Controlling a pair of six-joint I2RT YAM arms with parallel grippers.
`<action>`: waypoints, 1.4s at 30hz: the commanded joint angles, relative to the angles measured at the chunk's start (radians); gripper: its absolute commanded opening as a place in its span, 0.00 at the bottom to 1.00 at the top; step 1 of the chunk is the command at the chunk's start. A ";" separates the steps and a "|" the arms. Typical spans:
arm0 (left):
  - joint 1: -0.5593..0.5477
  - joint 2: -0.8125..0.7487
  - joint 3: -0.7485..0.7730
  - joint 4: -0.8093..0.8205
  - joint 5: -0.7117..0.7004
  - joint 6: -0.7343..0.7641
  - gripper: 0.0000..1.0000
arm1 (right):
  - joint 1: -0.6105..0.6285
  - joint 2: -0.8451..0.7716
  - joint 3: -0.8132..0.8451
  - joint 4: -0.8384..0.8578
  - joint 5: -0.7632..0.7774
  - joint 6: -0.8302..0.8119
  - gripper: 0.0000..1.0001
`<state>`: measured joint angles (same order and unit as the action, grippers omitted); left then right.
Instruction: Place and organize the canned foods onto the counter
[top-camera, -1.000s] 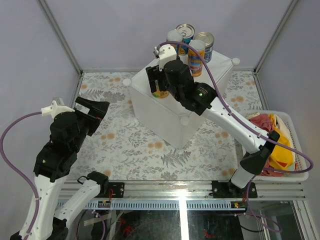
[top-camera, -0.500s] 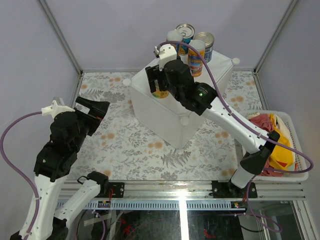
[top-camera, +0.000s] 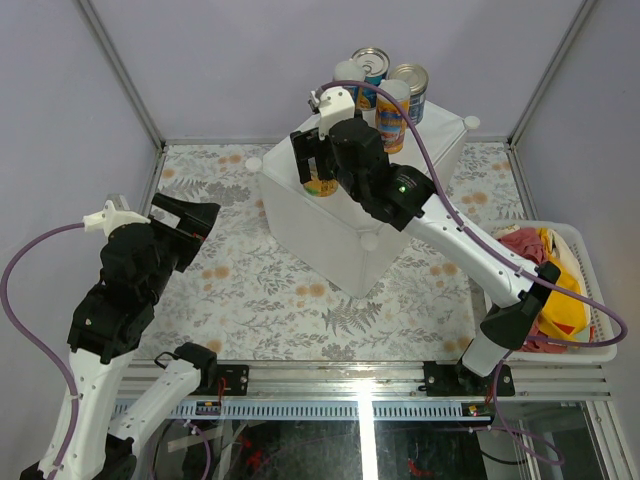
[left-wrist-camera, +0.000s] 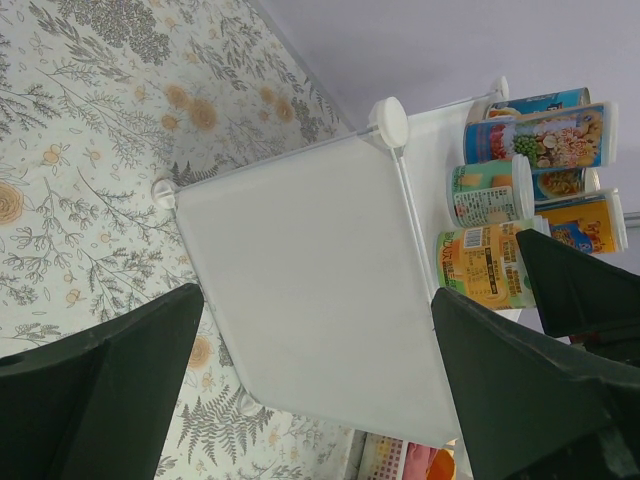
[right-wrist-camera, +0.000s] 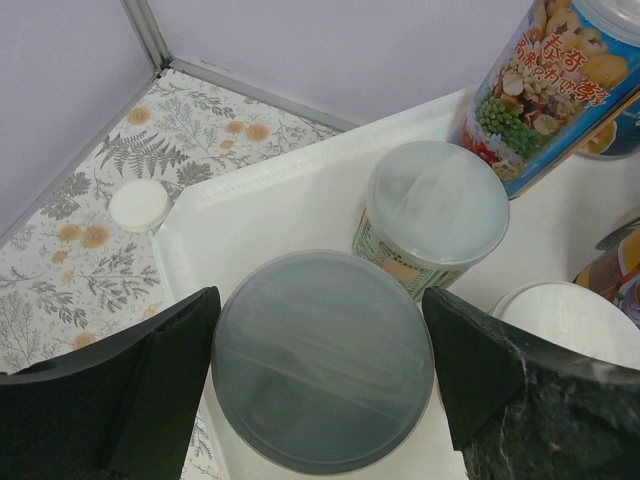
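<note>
The counter (top-camera: 330, 225) is a white cube in mid-table. Several canned foods (top-camera: 392, 100) stand together at its far end. One yellow-orange can (top-camera: 320, 184) with a clear grey lid (right-wrist-camera: 322, 360) stands apart on the counter's near-left part. My right gripper (top-camera: 317, 160) straddles its top from above, jaws open; the lid fills the gap between the fingers (right-wrist-camera: 160, 390). A green-labelled can (right-wrist-camera: 438, 205) stands just behind it. My left gripper (top-camera: 195, 215) is open and empty, left of the counter (left-wrist-camera: 320, 290) above the mat.
A white slatted basket (top-camera: 590, 352) of coloured cloths sits at the right. A floral mat (top-camera: 250, 290) covers the table. A round knob (right-wrist-camera: 138, 205) marks the counter's corner. Metal frame posts and grey walls enclose the back and sides.
My right gripper has opened slightly over the yellow-orange can, which stays put on the counter. The left arm has not moved.
</note>
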<state>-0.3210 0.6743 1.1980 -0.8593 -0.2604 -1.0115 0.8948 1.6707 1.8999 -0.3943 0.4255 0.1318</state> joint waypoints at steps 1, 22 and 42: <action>-0.006 -0.001 -0.003 0.052 0.013 0.021 0.98 | -0.005 -0.062 0.043 0.066 -0.001 -0.002 0.89; -0.006 0.004 0.001 0.055 0.005 0.023 0.98 | -0.004 -0.073 0.062 0.091 -0.006 -0.015 0.92; -0.005 0.140 0.106 0.205 -0.168 0.260 0.98 | -0.004 -0.449 -0.291 0.156 0.931 -0.058 0.99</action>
<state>-0.3210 0.7986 1.2720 -0.7525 -0.3557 -0.8490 0.8940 1.2854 1.7187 -0.2855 0.9386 0.0788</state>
